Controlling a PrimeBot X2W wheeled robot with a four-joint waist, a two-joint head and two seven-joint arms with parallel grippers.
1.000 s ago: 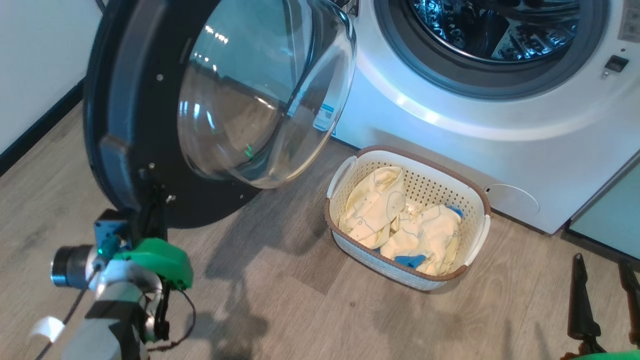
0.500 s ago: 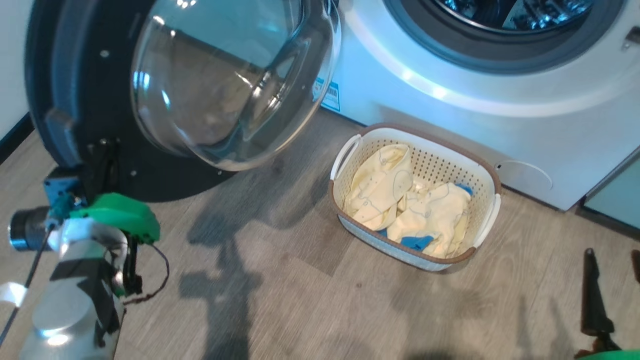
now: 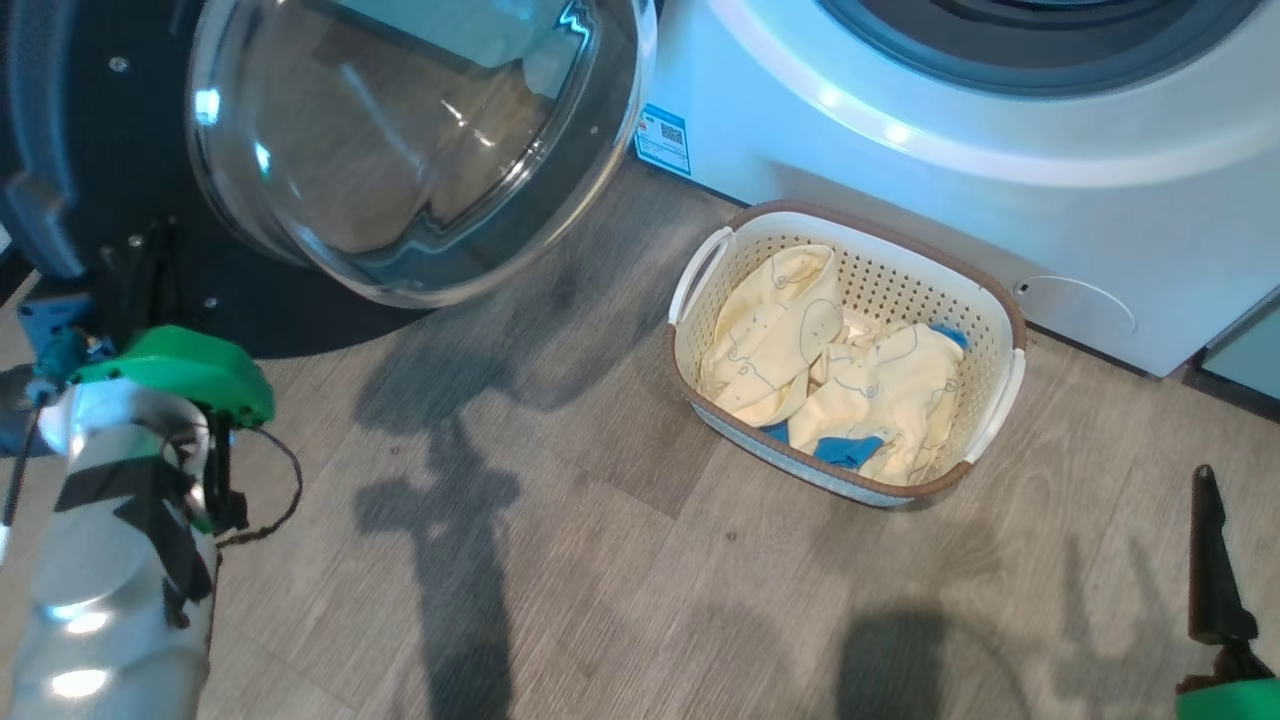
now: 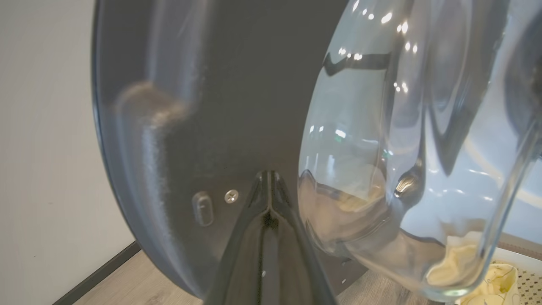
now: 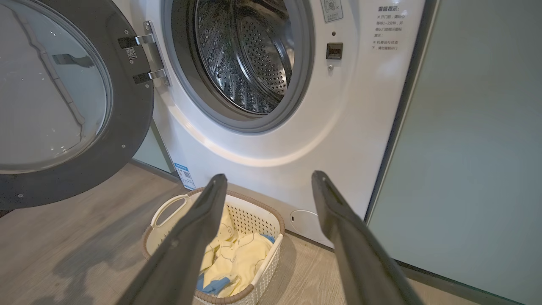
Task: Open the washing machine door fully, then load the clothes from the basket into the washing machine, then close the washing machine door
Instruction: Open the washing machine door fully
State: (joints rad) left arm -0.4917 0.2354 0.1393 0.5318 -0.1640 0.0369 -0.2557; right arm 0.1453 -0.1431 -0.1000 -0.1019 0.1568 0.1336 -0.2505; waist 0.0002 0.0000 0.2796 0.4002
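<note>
Door (image 3: 420, 140) stood swung wide on my left, my left gripper (image 4: 269, 176) pinched shut, tips at its dark inner face. My right gripper (image 5: 266, 178) hung open and empty, and the clothes (image 3: 880, 390) lay in the basket (image 3: 900, 290) just in front of the washer (image 3: 900, 190)
</note>
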